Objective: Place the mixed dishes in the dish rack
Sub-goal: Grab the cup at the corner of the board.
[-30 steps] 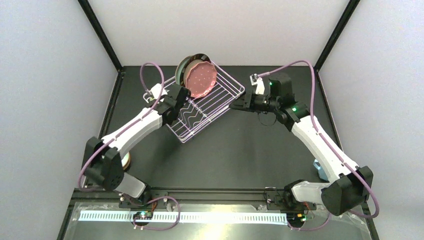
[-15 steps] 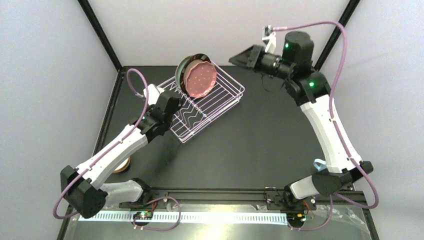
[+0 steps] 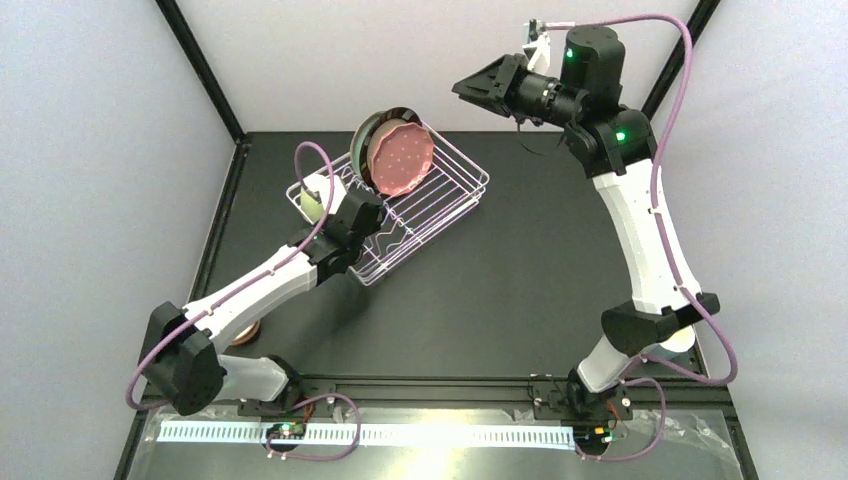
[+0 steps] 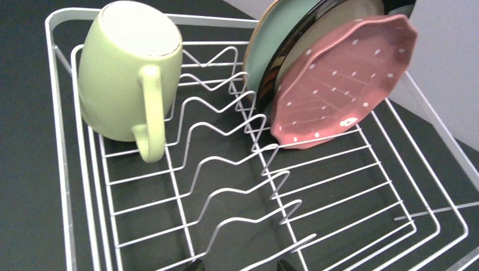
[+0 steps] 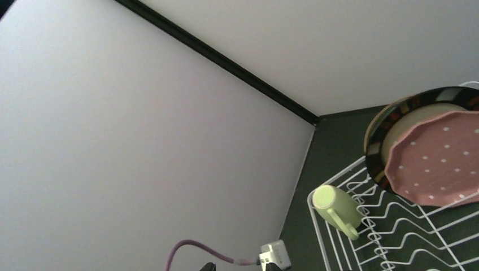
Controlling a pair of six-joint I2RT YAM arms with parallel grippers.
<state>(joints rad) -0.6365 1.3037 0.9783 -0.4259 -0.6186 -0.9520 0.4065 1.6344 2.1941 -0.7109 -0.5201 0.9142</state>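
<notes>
Left wrist: our left fingers (image 4: 196, 265) are spread and empty at the rack's (image 4: 62, 141) near rim.
Mug (image 4: 127, 73): bottom up in the rack's left corner.
Plates: green plate, dark-rimmed plate and pink plate (image 4: 339, 79) stand in the dividers.
Retreat: we should back straight out, clear of wires and mug.
Right fingers (image 3: 485, 85): spread, empty, high over the counter (image 3: 520, 280).
Change: the right arm has lifted off the rack's edge, and the left has drawn back, baring the mug.

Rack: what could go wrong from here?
1. The pink plate leans on the dark-rimmed plate, and both stick up past the far rim of the rack; a bump to the rack could topple them.
2. The mug stands upside down in a corner, handle toward the open left pincer; a careless move there could snag it.
</notes>
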